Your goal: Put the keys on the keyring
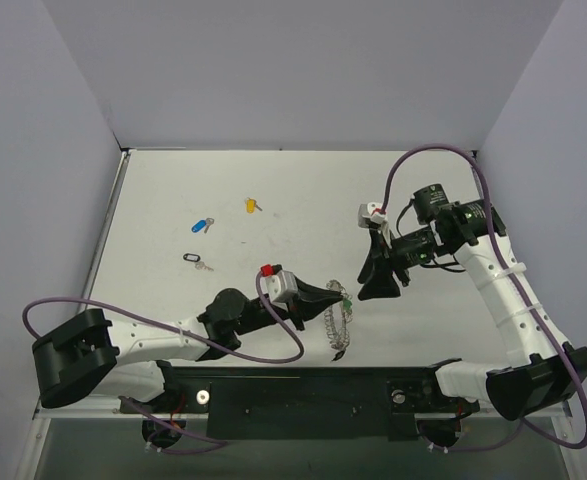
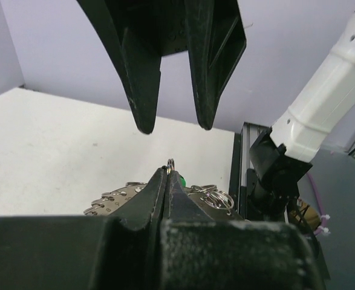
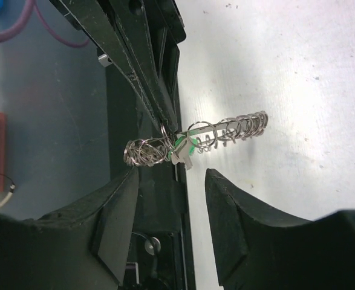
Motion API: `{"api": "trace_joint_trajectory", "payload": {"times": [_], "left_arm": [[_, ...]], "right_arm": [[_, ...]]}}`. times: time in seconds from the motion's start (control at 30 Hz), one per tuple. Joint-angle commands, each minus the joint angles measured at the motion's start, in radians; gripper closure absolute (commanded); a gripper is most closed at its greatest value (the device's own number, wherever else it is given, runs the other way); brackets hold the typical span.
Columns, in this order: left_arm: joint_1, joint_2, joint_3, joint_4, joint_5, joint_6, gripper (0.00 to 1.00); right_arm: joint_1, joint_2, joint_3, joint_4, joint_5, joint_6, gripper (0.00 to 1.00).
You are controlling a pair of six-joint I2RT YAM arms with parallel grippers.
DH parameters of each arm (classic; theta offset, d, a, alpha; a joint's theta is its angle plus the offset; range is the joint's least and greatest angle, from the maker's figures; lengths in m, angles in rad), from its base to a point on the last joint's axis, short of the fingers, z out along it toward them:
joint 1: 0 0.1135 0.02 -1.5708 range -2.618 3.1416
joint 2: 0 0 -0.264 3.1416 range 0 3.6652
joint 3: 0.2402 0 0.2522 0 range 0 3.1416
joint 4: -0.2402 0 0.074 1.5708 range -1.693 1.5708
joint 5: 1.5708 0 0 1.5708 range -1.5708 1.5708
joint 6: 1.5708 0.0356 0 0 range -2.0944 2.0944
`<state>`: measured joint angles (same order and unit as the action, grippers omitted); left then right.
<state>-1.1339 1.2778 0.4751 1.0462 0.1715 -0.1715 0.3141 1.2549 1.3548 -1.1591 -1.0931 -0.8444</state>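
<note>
The keyring (image 1: 337, 325) hangs on edge above the table, its wire loops bunched along the rim. My left gripper (image 1: 340, 296) is shut on one small loop (image 2: 170, 163) at the keyring's (image 2: 113, 199) top. A green-headed key (image 3: 184, 150) dangles from the keyring (image 3: 227, 128) just below that grip, and its green head (image 2: 178, 179) shows beside my left fingers. My right gripper (image 3: 170, 176) stands open just short of the green key, touching nothing; it (image 1: 378, 292) sits right of the keyring. Blue (image 1: 201, 225), yellow (image 1: 251, 205) and black-headed (image 1: 195, 260) keys lie on the table.
A black rail (image 1: 303, 385) with both arm bases runs along the near table edge, right below the hanging keyring. White walls close the table on the left, far side and right. The loose keys lie on the left half of the table (image 1: 303, 190).
</note>
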Motion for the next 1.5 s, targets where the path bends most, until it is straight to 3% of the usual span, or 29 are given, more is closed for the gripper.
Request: {"api": "trace_joint_trajectory", "payload": {"times": [0.0, 0.3, 0.6, 0.97, 1.23, 1.47], "left_arm": [[0.022, -0.064, -0.004, 0.236, 0.014, -0.049, 1.0], [0.048, -0.104, -0.004, 0.221, 0.059, -0.077, 1.0], [0.051, -0.09, 0.01, 0.222, 0.1, -0.097, 1.0], [0.051, -0.069, 0.022, 0.25, 0.109, -0.111, 1.0], [0.049, -0.054, 0.028, 0.264, 0.126, -0.12, 1.0], [0.051, -0.049, 0.028, 0.267, 0.128, -0.118, 1.0]], "right_arm": [[-0.006, 0.008, -0.019, 0.007, -0.155, 0.091, 0.56], [-0.006, -0.026, -0.098, -0.007, -0.26, -0.057, 0.5], [-0.001, 0.043, -0.028, -0.226, -0.318, -0.341, 0.5], [0.028, 0.052, -0.026, -0.234, -0.344, -0.369, 0.61], [0.025, 0.067, -0.005, -0.269, -0.344, -0.407, 0.62], [0.025, 0.072, -0.006, -0.269, -0.344, -0.412, 0.76]]}}
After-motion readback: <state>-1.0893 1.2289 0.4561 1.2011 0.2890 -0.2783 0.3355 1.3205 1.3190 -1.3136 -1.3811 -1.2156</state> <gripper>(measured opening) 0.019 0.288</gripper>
